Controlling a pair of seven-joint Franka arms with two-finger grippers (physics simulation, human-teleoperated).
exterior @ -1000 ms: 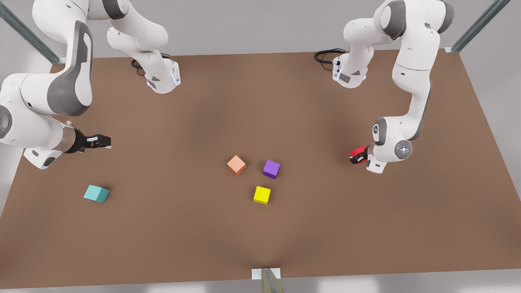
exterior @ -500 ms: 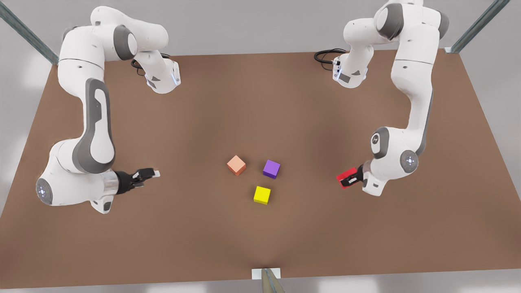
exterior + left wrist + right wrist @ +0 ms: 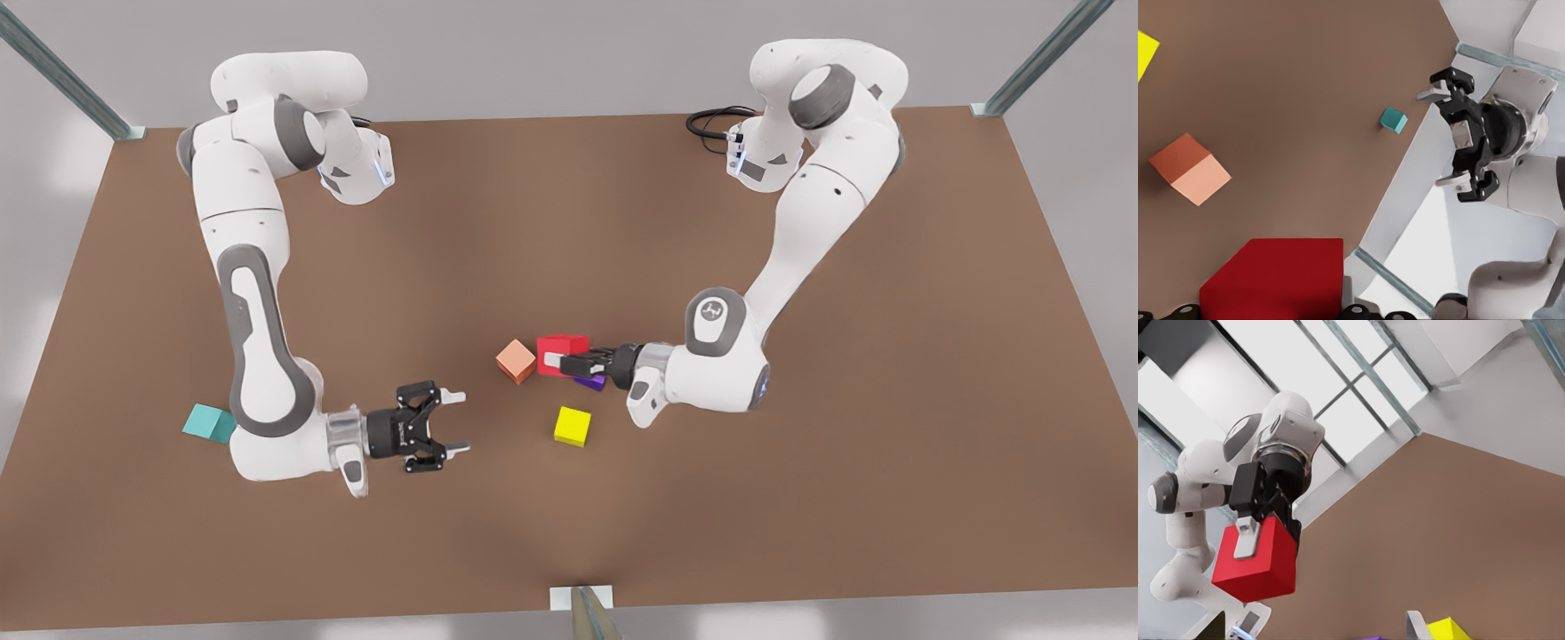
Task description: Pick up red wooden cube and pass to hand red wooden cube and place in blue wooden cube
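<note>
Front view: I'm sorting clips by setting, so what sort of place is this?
Probably a simulated robot test bench: a brown table, two white arms mounted on it, plain coloured cubes as props. The left tool, mid-table, grips the red wooden cube; the right tool, open, faces it.

Everything's placed off the yellow cube point(image 3: 572, 426), sitting on the table point(image 3: 800, 498). Farther back from it, the left hand point(image 3: 556, 363) grips the red wooden cube point(image 3: 562, 345) above the table. The salmon cube point(image 3: 516, 361) is just beside that on the front view's left. The purple cube point(image 3: 591, 383) is tucked under the left hand, between it and the yellow cube. Toward the front view's left of the yellow cube is the right hand point(image 3: 453, 422), fingers spread. The blue wooden cube point(image 3: 203, 420) lies well beyond it, partly behind that arm.
</note>
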